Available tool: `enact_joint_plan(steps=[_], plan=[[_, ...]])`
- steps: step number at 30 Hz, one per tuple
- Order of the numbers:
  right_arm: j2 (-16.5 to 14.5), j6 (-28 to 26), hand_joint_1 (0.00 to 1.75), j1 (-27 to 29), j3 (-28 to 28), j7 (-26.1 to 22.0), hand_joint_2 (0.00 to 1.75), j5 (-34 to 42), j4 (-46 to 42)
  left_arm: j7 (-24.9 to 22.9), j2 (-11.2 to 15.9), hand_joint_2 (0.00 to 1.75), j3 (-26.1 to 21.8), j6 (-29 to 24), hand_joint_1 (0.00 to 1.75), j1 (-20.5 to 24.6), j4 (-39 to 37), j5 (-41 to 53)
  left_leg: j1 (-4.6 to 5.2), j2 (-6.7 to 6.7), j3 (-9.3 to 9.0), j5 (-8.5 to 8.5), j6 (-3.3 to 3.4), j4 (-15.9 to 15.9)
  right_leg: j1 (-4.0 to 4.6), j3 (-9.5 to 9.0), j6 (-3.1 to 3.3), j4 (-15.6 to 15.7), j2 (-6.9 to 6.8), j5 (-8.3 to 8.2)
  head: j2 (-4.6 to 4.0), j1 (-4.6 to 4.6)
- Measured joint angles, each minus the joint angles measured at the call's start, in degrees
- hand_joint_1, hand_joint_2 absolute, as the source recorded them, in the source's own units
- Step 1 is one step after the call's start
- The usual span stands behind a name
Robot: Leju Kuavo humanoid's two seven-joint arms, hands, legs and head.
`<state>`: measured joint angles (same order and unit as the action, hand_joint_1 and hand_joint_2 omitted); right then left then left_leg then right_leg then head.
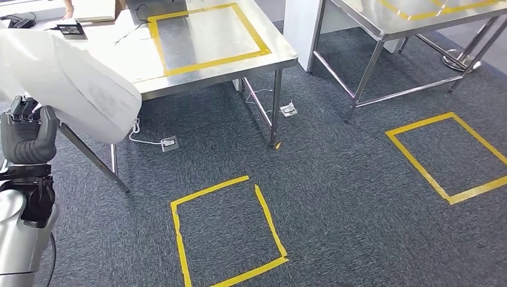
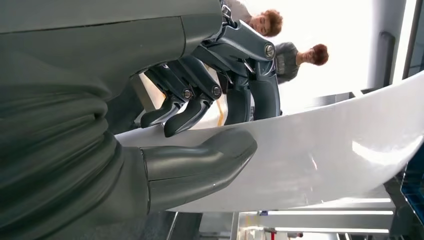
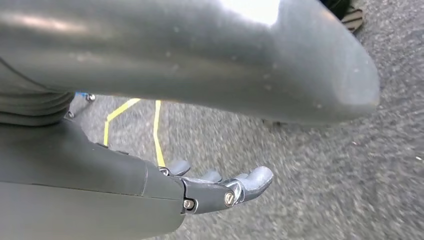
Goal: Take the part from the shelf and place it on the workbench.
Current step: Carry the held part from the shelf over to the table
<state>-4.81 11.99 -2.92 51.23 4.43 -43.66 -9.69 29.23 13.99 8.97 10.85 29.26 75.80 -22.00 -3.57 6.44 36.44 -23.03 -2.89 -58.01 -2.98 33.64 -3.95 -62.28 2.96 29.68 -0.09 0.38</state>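
Dark grey carpet covered the floor in the head view, marked with two squares of yellow tape, one near and one to the right. On the far left stood a steel workbench with a yellow taped rectangle on its top; a second steel table stood at the far right. The white part, a large curved panel, hung at the left edge, in front of the workbench's near left corner and not on it. Just below it sat the left hand, though how its fingers lay on the part could not be told from there.

From the left wrist view the grasp was plain: the left hand gripped the part, its thick thumb pressed on one face and the dark fingers curled over the edge. Two people stood beyond.

By the right wrist view, the right hand hung over the carpet, fingers loosely spread and holding nothing, with yellow tape on the floor behind it.
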Motion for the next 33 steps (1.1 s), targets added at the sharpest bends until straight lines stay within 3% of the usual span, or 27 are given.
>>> enact_joint_plan(steps=[2, 4, 5, 6, 8, 9, 11, 12, 14, 16, 19, 20, 22, 24, 26, 27, 28, 30, 32, 33], plan=[[-0.23, 0.05, 0.00, 0.03, 0.00, 0.01, 0.00, -0.02, 0.04, 0.10, -0.07, 1.75, 0.08, 0.00, 1.75, 0.01, 0.03, 0.00, -0.04, 0.93, 0.81, -0.10, -1.17, -0.75, 0.13, -0.61, 1.07, 1.18, 0.87, -0.01, 0.00, 0.05], [-0.30, 0.04, 0.00, 0.04, 0.00, 0.03, 0.00, -0.04, 0.05, 0.13, -0.01, 1.75, 0.19, 0.01, 1.75, -0.05, 0.02, -0.01, -0.10, 1.93, 1.16, 0.42, -1.94, -0.31, 0.34, -0.46, 2.77, 0.82, -0.44, -0.21, 0.00, -0.10], [-0.30, 0.03, 0.00, 0.01, 0.00, 0.01, 0.00, -0.04, 0.05, 0.09, 0.10, 1.75, 0.21, 0.00, 1.75, -0.06, -0.01, -0.02, -0.06, 1.34, 1.40, 0.41, -2.08, -0.41, 0.44, -0.48, 3.33, 0.82, -1.11, -0.35, 0.00, -0.14], [-0.30, 0.04, 0.00, 0.01, 0.00, 0.01, 0.00, -0.04, 0.05, 0.10, 0.20, 1.75, 0.21, -0.02, 1.75, -0.04, -0.03, -0.02, 0.08, -0.08, 2.03, -0.17, -2.09, -1.45, 0.52, -0.48, 3.86, 0.91, -1.81, -0.51, 0.00, -0.23], [-0.30, 0.11, 0.00, 0.08, 0.00, 0.00, 0.00, -0.04, 0.05, 0.10, 0.21, 1.75, 0.28, -0.04, 1.75, 0.11, -0.06, -0.02, 0.75, -4.07, 4.72, -3.37, -1.63, -7.35, 0.94, -0.38, 4.65, 1.04, -3.33, -0.63, 0.00, -0.38], [-0.30, 0.16, 0.00, 0.19, 0.00, -0.01, 0.00, -0.05, 0.05, 0.11, 0.16, 1.75, 0.34, -0.05, 1.75, 0.15, -0.10, -0.02, 1.04, -5.25, 6.52, -5.35, -1.36, -11.51, 1.24, -0.33, 4.91, 1.07, -4.18, -0.60, 0.00, -0.43], [-0.30, 0.29, 0.00, 0.37, 0.01, -0.01, 0.00, -0.06, 0.05, 0.11, 0.11, 1.75, 0.44, -0.05, 1.75, 0.05, -0.25, -0.02, 1.44, -5.97, 8.59, -7.35, -0.74, -17.02, 1.81, -0.27, 5.23, 1.07, -5.98, -0.49, 0.00, -0.43], [-0.30, 0.34, 0.00, 0.40, 0.01, -0.02, 0.00, -0.06, 0.05, 0.10, 0.10, 1.75, 0.47, -0.05, 1.75, -0.01, -0.32, -0.02, 1.68, -6.13, 8.12, -6.97, -0.29, -16.90, 2.06, -0.30, 5.34, 1.07, -6.82, -0.43, 0.00, -0.42], [-0.30, 0.40, 0.00, 0.33, 0.00, -0.03, 0.00, -0.06, 0.05, 0.11, 0.11, 1.75, 0.49, -0.05, 1.75, 0.02, -0.34, -0.01, 2.40, -6.98, 4.24, -4.39, 0.90, -11.02, 2.43, -0.47, 5.43, 1.07, -8.14, -0.30, 0.00, -0.42], [-0.32, 0.30, 0.00, 0.21, 0.01, -0.02, 0.00, -0.02, 0.05, 0.12, 0.07, 1.75, 0.52, -0.05, 1.75, 0.22, -0.29, -0.01, 3.32, -8.37, 0.43, -2.97, 1.89, -4.73, 2.81, -0.49, 5.19, 1.05, -9.13, -0.15, 0.00, -0.39], [-0.35, -0.09, 0.00, -0.13, 0.02, 0.06, 0.00, 0.21, 0.05, 0.11, 0.02, 1.75, 0.56, -0.05, 1.75, 0.29, -0.31, 0.00, 3.82, -8.30, -0.41, -2.75, 2.52, -2.59, 3.05, -0.63, 4.37, 1.37, -10.29, -0.34, 0.00, -0.36], [-0.35, -0.22, 0.00, -0.23, 0.03, 0.07, 0.00, 0.32, 0.05, 0.10, 0.01, 1.75, 0.57, -0.05, 1.75, 0.28, -0.30, 0.02, 3.66, -7.97, -0.52, -2.58, 2.75, -2.29, 2.98, -0.75, 4.02, 1.39, -9.87, -0.27, 0.00, -0.36], [-0.37, -0.50, 0.00, -0.28, 0.05, 0.15, 0.00, 0.61, 0.04, 0.13, -0.17, 1.75, 0.62, -0.05, 1.75, 0.62, -0.33, 0.13, 3.20, -7.49, -0.83, -2.27, 3.32, -1.67, 2.82, 0.22, 3.37, -0.81, -7.02, 1.13, 0.00, -0.30], [-0.41, -0.83, 0.00, -0.09, 0.17, 0.38, 0.00, 0.92, 0.05, 0.15, -0.67, 1.75, 0.72, -0.03, 1.75, 1.01, -0.46, 0.32, 3.07, -7.03, -0.88, -2.19, 3.79, -1.52, 2.59, 3.62, 2.92, -7.25, -3.95, 4.05, 0.00, -0.24], [-0.43, -1.10, 0.00, 0.14, 0.39, 0.66, 0.00, 1.13, 0.05, 0.14, -1.17, 1.75, 0.90, 0.02, 1.75, 1.10, -0.73, 0.49, 3.12, -6.41, -0.83, -2.22, 3.99, -1.57, 2.53, 6.96, 2.68, -13.00, -3.22, 5.42, 0.00, -0.23], [-0.42, -1.18, 0.00, 0.21, 0.48, 0.75, 0.00, 1.20, 0.05, 0.13, -1.31, 1.75, 0.99, 0.04, 1.75, 1.12, -0.90, 0.54, 3.13, -6.06, -0.84, -2.24, 4.00, -1.63, 2.50, 7.40, 2.62, -13.19, -3.15, 4.55, 0.00, -0.23], [-0.42, -1.20, 0.00, 0.24, 0.53, 0.80, 0.00, 1.25, 0.05, 0.12, -1.44, 1.75, 1.05, 0.06, 1.75, 1.18, -1.04, 0.57, 3.11, -5.72, -0.84, -2.26, 3.97, -1.72, 2.44, 6.77, 2.62, -11.25, -3.11, 2.77, 0.00, -0.22], [-0.41, -1.21, 0.00, 0.21, 0.55, 0.74, 0.00, 1.29, 0.05, 0.12, -1.65, 1.75, 1.11, 0.11, 1.75, 1.49, -1.29, 0.66, 3.17, -5.14, -0.79, -2.36, 3.73, -2.01, 2.35, 3.49, 2.87, -3.68, -2.83, -1.09, 0.00, -0.22], [-0.43, -1.20, 0.00, 0.10, 0.56, 0.65, 0.00, 1.30, 0.05, 0.11, -1.77, 1.75, 1.13, 0.18, 1.75, 1.92, -1.50, 0.75, 3.40, -4.68, -0.58, -2.55, 3.31, -2.30, 2.34, 1.32, 3.17, 1.32, -2.57, -2.50, 0.00, -0.24], [-0.45, -1.19, 0.00, 0.06, 0.57, 0.64, 0.00, 1.30, 0.05, 0.12, -1.78, 1.75, 1.15, 0.22, 1.75, 2.05, -1.58, 0.79, 3.52, -4.56, -0.50, -2.62, 3.30, -2.34, 2.37, 1.12, 3.26, 1.94, -2.53, -2.35, 0.00, -0.27]])
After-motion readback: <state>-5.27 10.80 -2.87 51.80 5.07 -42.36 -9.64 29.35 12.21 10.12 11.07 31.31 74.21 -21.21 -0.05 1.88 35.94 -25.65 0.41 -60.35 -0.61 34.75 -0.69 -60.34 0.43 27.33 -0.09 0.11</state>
